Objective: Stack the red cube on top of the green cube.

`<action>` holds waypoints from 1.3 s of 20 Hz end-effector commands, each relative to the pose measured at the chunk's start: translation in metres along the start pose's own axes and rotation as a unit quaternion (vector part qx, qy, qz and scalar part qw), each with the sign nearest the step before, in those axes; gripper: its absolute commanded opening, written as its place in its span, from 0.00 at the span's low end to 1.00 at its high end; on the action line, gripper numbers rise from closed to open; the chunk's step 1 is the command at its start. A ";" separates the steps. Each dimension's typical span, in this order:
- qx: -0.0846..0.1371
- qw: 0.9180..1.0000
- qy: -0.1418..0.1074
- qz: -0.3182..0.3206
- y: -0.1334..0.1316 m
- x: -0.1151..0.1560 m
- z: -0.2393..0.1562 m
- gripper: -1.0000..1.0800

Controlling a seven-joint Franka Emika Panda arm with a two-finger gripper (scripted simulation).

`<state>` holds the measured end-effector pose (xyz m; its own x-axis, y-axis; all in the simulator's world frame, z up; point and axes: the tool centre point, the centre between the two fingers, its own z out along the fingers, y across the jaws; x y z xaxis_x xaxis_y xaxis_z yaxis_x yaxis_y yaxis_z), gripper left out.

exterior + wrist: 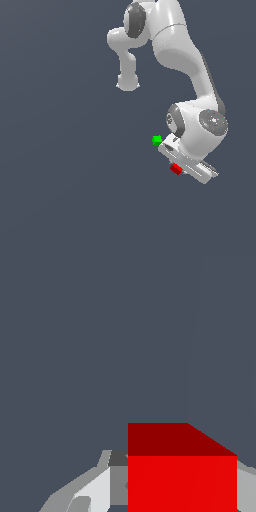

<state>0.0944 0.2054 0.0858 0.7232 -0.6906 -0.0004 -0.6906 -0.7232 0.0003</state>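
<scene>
**A:** How does the arm (172,47) stand?

**B:** In the exterior view the white arm rises from its base near the top of the picture, bends over in a thick elbow, and runs down toward the exterior view's right. The wrist curls in at the bottom, so the hand points down at the flat grey ground (65,190). The flat hand body lies slanted, its long side running from upper left to lower right in that view.

**A:** And the gripper (179,169)?

**B:** It sits low, right over the red cube (175,169). The red cube shows at the hand's lower edge, partly covered by it. In the wrist view the red cube (182,483) fills the space between the fingers (97,488), with a pale finger showing on either side of it, hard against its faces.

**A:** So the fingers are clenched on it?

**B:** They look closed around the red cube, yes. Whether the cube rests on the ground or is lifted off it, I cannot tell.

**A:** Where is the green cube (157,140)?

**B:** On the ground just beside the hand's upper-left end in the exterior view, near the red cube but apart from it. The wrist view does not show it.
</scene>
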 end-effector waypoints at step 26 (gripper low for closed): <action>0.000 1.000 0.000 0.000 0.020 -0.012 -0.026 0.00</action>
<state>0.0764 0.2002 0.1130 0.7232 -0.6906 0.0000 -0.6906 -0.7232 0.0000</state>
